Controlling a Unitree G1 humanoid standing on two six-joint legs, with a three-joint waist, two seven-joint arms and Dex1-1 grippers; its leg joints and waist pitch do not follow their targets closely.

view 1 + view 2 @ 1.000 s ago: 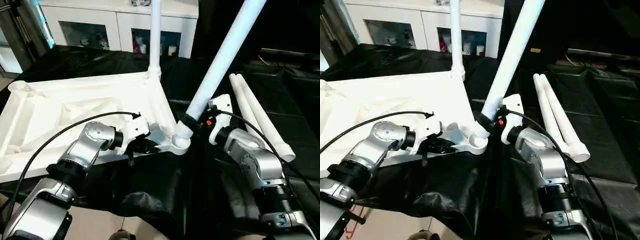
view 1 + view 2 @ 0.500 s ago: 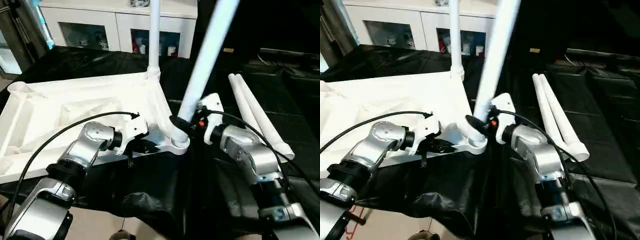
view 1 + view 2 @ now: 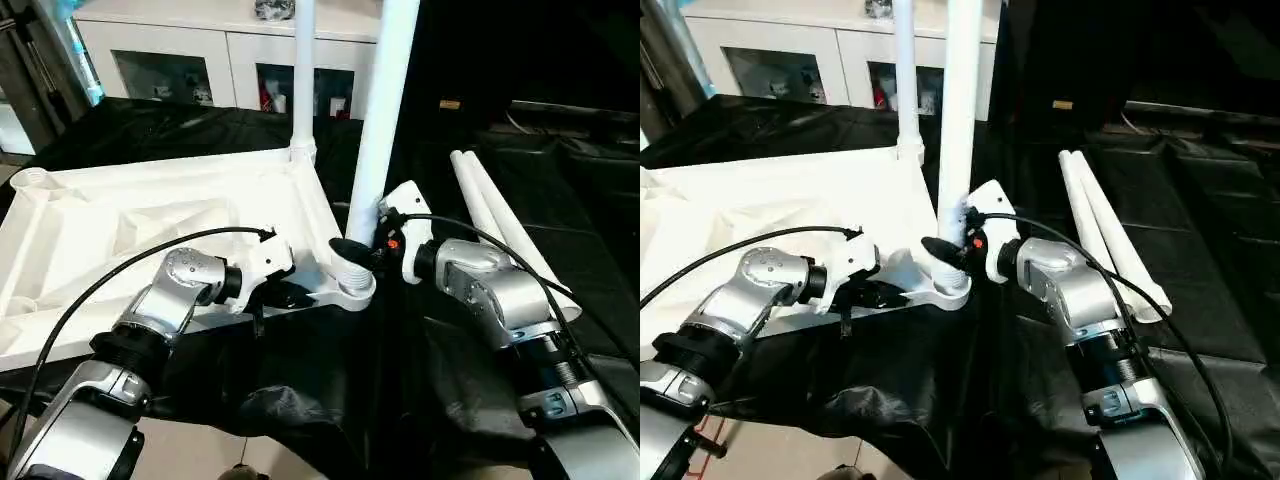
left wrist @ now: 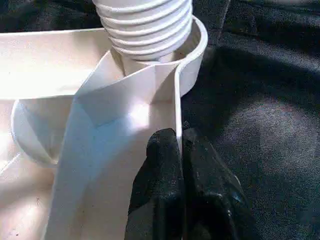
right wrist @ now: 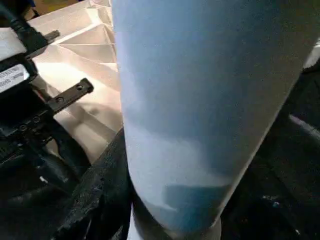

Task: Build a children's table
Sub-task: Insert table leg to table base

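Note:
The white table top [image 3: 150,215] lies upside down, ribs showing, on black cloth. One white leg [image 3: 303,80] stands fitted in its far corner socket. My right gripper [image 3: 362,248] is shut on a second leg [image 3: 385,110], which stands nearly upright. That leg's threaded end [image 4: 145,25] sits in the near corner socket [image 3: 352,290]. My left gripper [image 3: 285,295] is shut on the top's rim just beside that socket, its black fingers [image 4: 162,165] pinching the thin wall. Two spare legs [image 3: 500,215] lie side by side on the cloth to the right.
A white cabinet [image 3: 180,60] with glass-fronted compartments stands behind the work. Black cloth [image 3: 570,170] covers the surface and hangs over the near edge. My left arm's black cable [image 3: 110,280] arcs above the table top's near rim.
My right gripper has swung the held leg from leaning far to the right to nearly upright over the near corner socket. The left gripper has kept its hold on the rim.

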